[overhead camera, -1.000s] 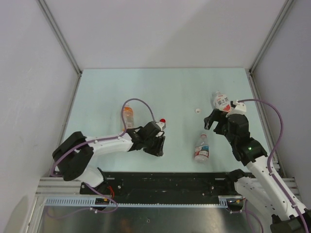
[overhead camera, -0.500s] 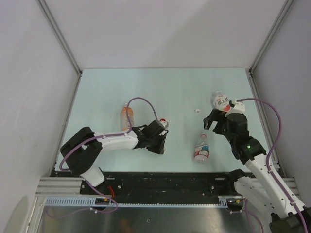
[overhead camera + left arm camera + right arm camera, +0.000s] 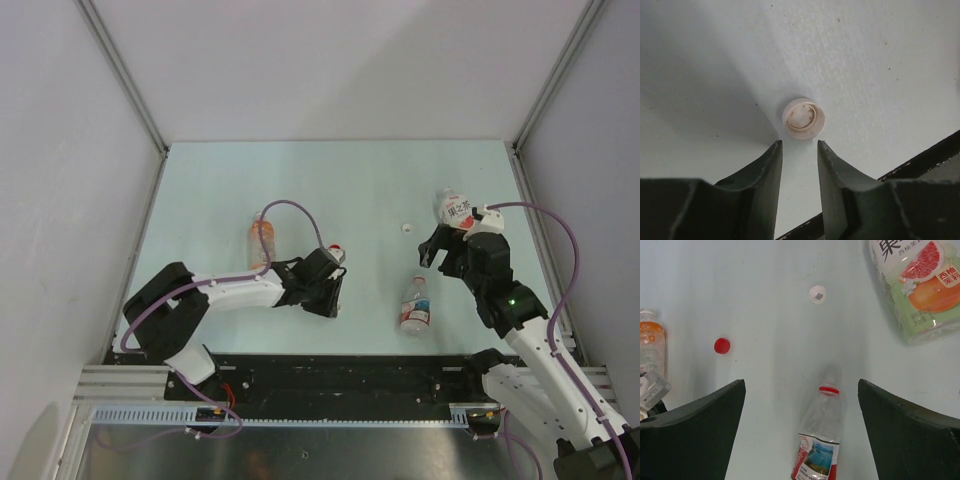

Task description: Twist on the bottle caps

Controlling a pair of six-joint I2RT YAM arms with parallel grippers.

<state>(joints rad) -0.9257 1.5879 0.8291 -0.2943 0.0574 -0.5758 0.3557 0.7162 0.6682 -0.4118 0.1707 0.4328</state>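
On the table (image 3: 350, 180) no cap looks screwed on yet; the left gripper (image 3: 799, 145), half open and empty, points at a white cap (image 3: 803, 119); the right gripper (image 3: 801, 382) gapes wide, empty.

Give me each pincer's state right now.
Left pincer: partly open, empty; a white cap lies just past its tips.
Right pincer: wide open, holding nothing.
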